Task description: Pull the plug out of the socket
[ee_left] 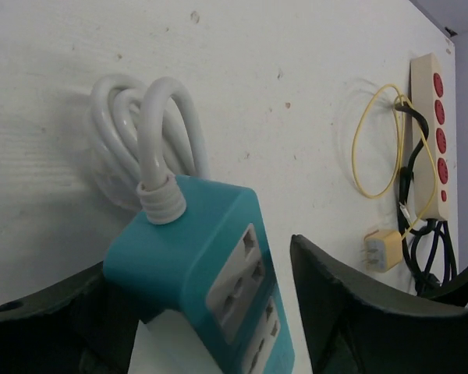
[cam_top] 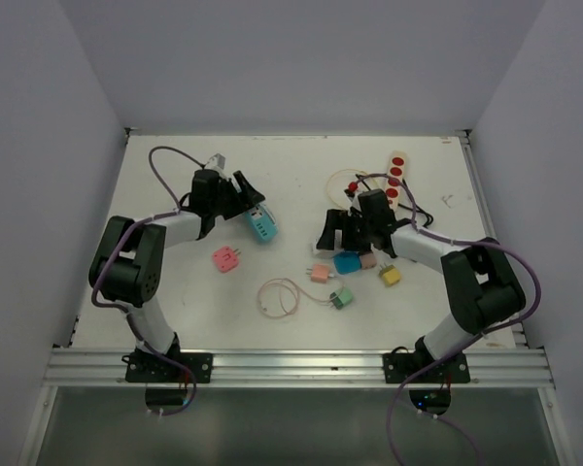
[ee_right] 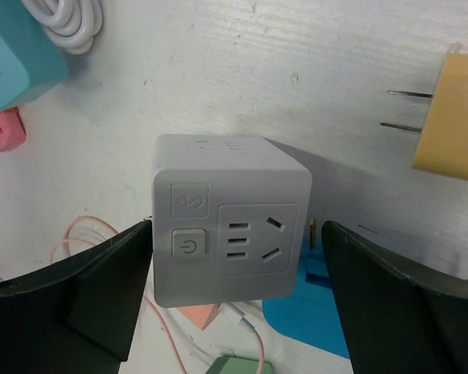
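Two sockets, each framed by a spread gripper.
At left we see the left gripper [ee_left: 201, 269], jaws apart around the teal socket block [cam_top: 260, 226], its white cord [ee_left: 125, 132] coiled behind. Right of centre, the right gripper [ee_right: 238, 230] stands parted about the white socket cube [ee_right: 218, 179], whose button [ee_right: 187, 245] bears a power symbol. The blue plug [ee_right: 308, 319] sits at its lower corner; we cannot tell whether it is seated.

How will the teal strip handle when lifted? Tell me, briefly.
The teal strip looks like a hard plastic box with flat sides, so it is likely rigid and unlikely to roll. Its coiled white cord looks thick yet bendy and will probably trail and drag behind. The smooth faces may slip under a light grip.
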